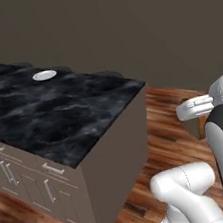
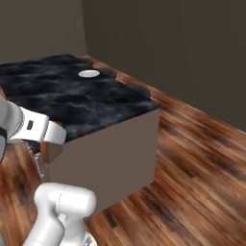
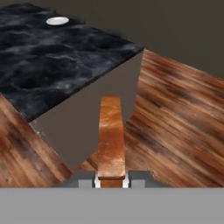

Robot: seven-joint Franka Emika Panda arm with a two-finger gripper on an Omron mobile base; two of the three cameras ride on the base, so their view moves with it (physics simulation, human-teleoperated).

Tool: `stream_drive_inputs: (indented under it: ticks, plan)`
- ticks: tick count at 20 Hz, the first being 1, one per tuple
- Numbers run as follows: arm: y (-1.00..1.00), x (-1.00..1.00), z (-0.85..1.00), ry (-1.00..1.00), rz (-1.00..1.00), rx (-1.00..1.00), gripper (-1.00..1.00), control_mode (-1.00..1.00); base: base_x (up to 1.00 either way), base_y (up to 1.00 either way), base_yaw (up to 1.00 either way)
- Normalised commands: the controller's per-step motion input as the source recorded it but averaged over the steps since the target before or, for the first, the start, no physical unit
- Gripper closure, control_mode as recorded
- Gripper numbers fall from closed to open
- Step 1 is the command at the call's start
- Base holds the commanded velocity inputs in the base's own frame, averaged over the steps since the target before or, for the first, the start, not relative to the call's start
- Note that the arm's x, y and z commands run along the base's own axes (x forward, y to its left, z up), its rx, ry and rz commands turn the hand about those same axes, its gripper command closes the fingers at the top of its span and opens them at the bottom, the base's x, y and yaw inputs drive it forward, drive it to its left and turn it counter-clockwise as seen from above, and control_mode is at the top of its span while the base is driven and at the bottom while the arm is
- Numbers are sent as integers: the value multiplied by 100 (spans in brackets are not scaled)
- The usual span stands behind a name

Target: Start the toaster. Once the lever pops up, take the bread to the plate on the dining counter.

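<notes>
One small white plate [image 1: 44, 75] sat near the far edge of the dining counter [image 1: 58, 116] in the left base view, well away from the near corner that pointed at the robot. The arm stood low at the right of that view, off the counter's end, above the wood floor [image 1: 163, 141]. In the right base view the plate [image 2: 89, 73] lay far back on the dark top [image 2: 86, 103], and a bit of brown showed just under the white hand at the left, most likely the bread [image 2: 50, 151], though it was too small to be sure. In the hand view the gripper [image 3: 111, 180] was closed tight on the bread [image 3: 110, 135], which stuck straight out from between the two tips, thin edge up. The plate [image 3: 57, 20] was far off near the top left corner, with the whole dark slab [image 3: 57, 61] between it and the bread. The bread was still out past the counter's end, over the floor. To do this step well, I think the robot should get closer first, keep the bread high enough to pass over the thick edge, hold its grip firm, and only let go when the bread is right above the plate.
</notes>
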Motion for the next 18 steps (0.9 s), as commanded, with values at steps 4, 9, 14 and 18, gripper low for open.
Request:
stream_drive_inputs:
  ticks: [4, 9, 14, 18]
  plan:
    - [0, 0, 0, 0, 0, 0, 100, 100, 98, -100, 33]
    - [0, 0, 0, 0, 0, 0, 100, 100, 91, -100, 33]
    - [0, 0, 0, 0, 0, 0, 100, 100, 89, -100, 33]
    - [0, 0, 0, 0, 0, 0, 100, 100, 88, -100, 33]
